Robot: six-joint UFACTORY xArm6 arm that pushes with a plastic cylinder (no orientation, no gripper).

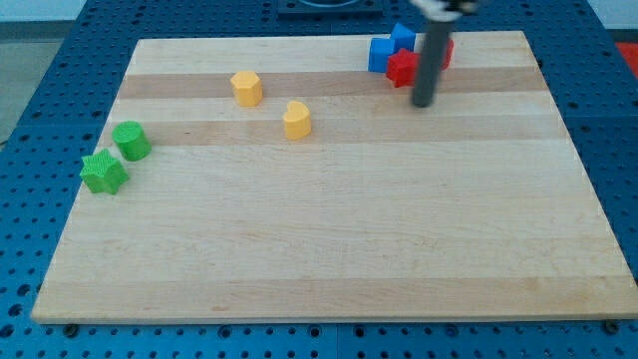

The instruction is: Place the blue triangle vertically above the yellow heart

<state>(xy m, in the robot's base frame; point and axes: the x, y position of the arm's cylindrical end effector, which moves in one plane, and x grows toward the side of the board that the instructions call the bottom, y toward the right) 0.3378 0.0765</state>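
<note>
The yellow heart [296, 119] lies on the wooden board [329, 249], left of centre near the view's top. Two blue blocks sit in a tight cluster at the top right: one [379, 55] on the cluster's left and one [403, 37] behind it. I cannot tell which is the triangle. A red block [401, 68] touches them in front, and another red block [445, 50] shows behind the rod. My tip [423, 103] rests on the board just below and right of the front red block, well right of the heart.
A yellow hexagon block [246, 88] lies up and left of the heart. A green cylinder [131, 141] and a green star [103, 173] sit by the board's left edge. Blue perforated table surrounds the board.
</note>
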